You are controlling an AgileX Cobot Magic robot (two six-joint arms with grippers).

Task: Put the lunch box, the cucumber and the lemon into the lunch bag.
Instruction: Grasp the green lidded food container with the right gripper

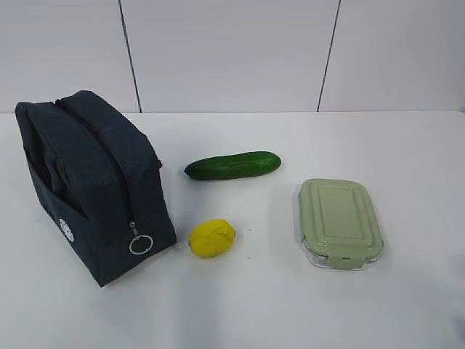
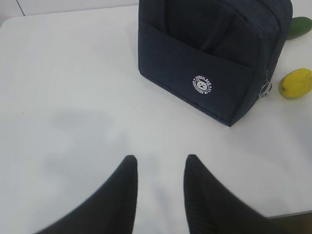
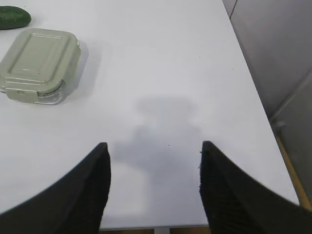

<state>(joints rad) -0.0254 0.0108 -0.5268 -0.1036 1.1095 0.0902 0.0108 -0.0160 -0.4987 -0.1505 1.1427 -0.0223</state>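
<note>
The navy lunch bag (image 1: 91,182) stands at the left with its zipper shut and a silver ring pull (image 1: 140,244) hanging at the front; it also shows in the left wrist view (image 2: 209,53). The cucumber (image 1: 232,165) lies right of the bag, and the yellow lemon (image 1: 211,238) lies in front of it. The lunch box (image 1: 339,220) with its sage-green lid sits at the right, also in the right wrist view (image 3: 38,63). My left gripper (image 2: 161,163) is open and empty, near the table's front edge, short of the bag. My right gripper (image 3: 153,148) is open and empty, right of the lunch box.
The white table (image 1: 290,305) carries only these items. Its right edge (image 3: 253,97) and front edge show in the right wrist view. A white panelled wall (image 1: 232,51) stands behind. Neither arm shows in the exterior view.
</note>
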